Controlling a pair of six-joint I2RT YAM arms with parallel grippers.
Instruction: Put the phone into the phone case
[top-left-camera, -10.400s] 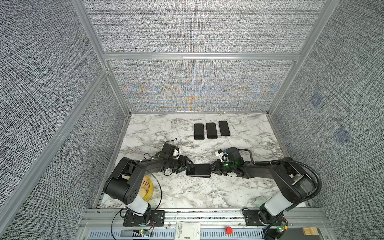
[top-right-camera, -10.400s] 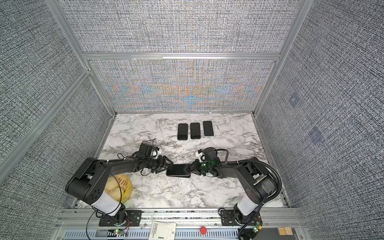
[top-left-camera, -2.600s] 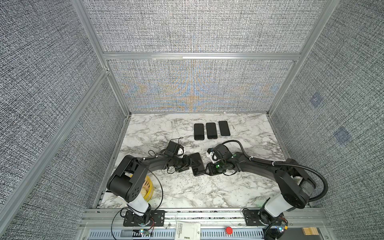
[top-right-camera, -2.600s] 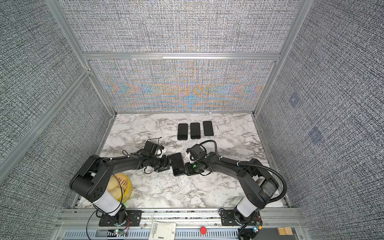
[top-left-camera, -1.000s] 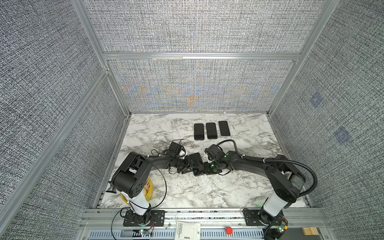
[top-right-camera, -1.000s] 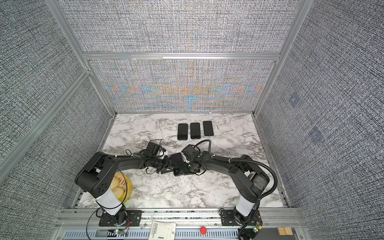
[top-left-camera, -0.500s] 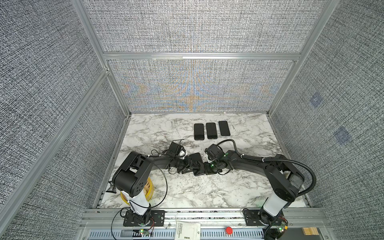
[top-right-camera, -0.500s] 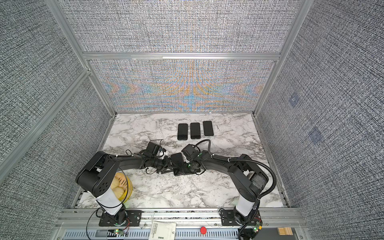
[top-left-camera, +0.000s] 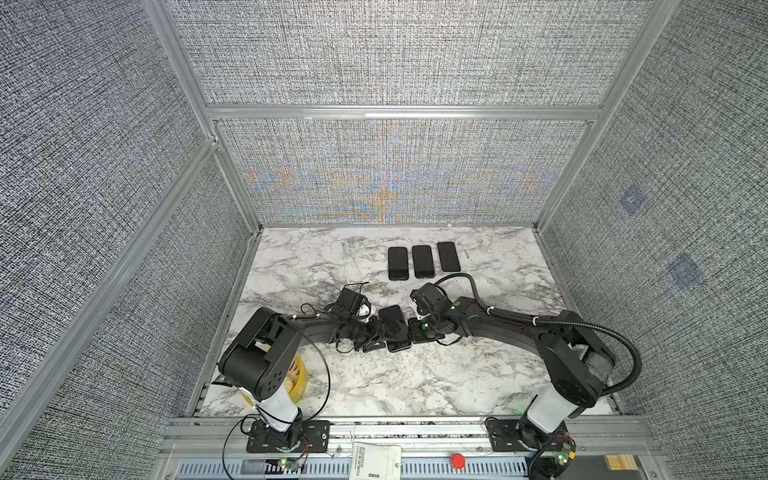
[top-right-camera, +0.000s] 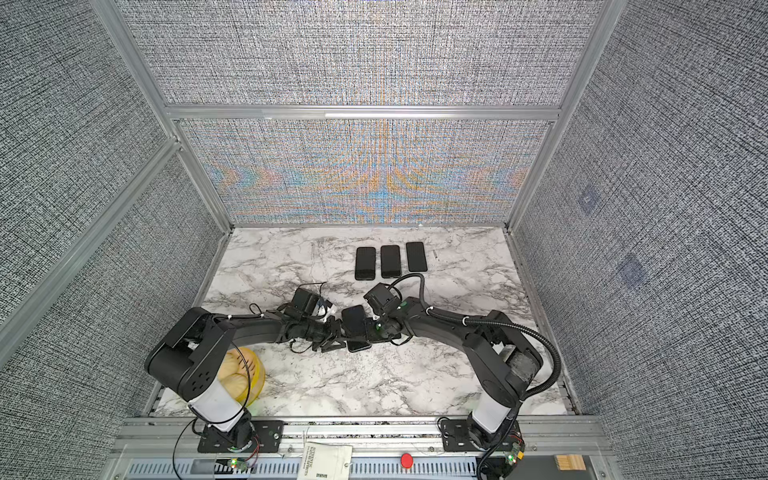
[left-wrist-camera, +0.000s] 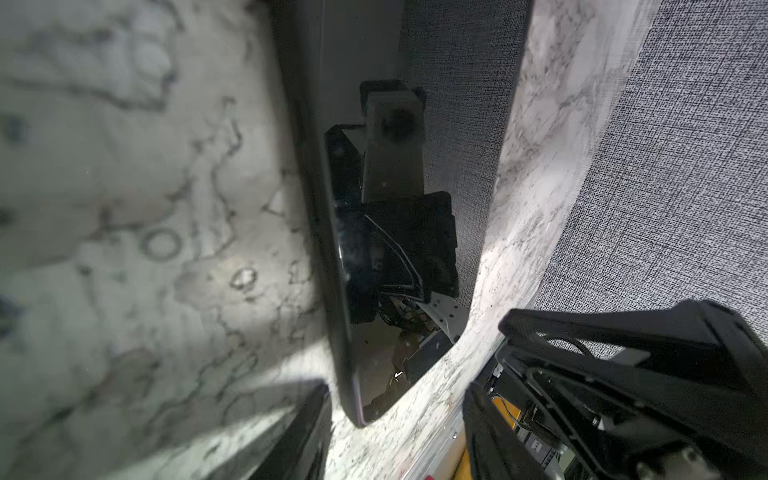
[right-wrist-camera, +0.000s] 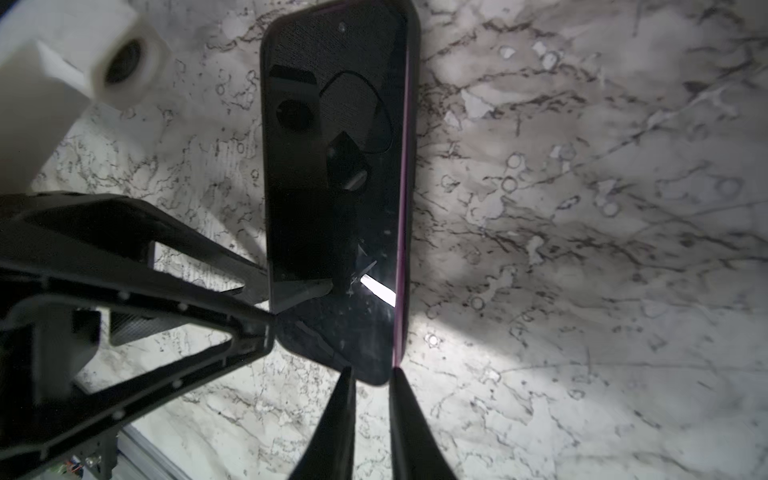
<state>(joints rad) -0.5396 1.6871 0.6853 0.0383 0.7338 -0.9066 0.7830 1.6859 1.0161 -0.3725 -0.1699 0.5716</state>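
The phone (top-left-camera: 392, 326) (top-right-camera: 354, 325) lies in the middle of the marble table, glossy black screen up. It sits in the dark phone case (right-wrist-camera: 266, 166), whose rim (left-wrist-camera: 316, 232) frames it. A purple strip shows along one long edge. My left gripper (top-left-camera: 379, 334) (top-right-camera: 334, 332) (left-wrist-camera: 397, 399) is open and stands at the phone's left long side, near its front end, with one finger (right-wrist-camera: 249, 328) touching the phone's side. My right gripper (top-left-camera: 411, 330) (top-right-camera: 370, 328) (right-wrist-camera: 370, 372) stands with only a narrow gap between its fingers. The phone's near corner is below that gap, not gripped.
Three more black phones (top-left-camera: 423, 261) (top-right-camera: 390, 261) lie in a row at the back of the table. A yellow bowl (top-left-camera: 301, 376) (top-right-camera: 249, 374) stands at the front left beside the left arm's base. Grey fabric walls enclose the table on three sides.
Ten seconds ago the phone lay crosswise between the grippers; now it points front to back. The right arm has closed in on it. Over the last second the right gripper has closed and begun to open again.
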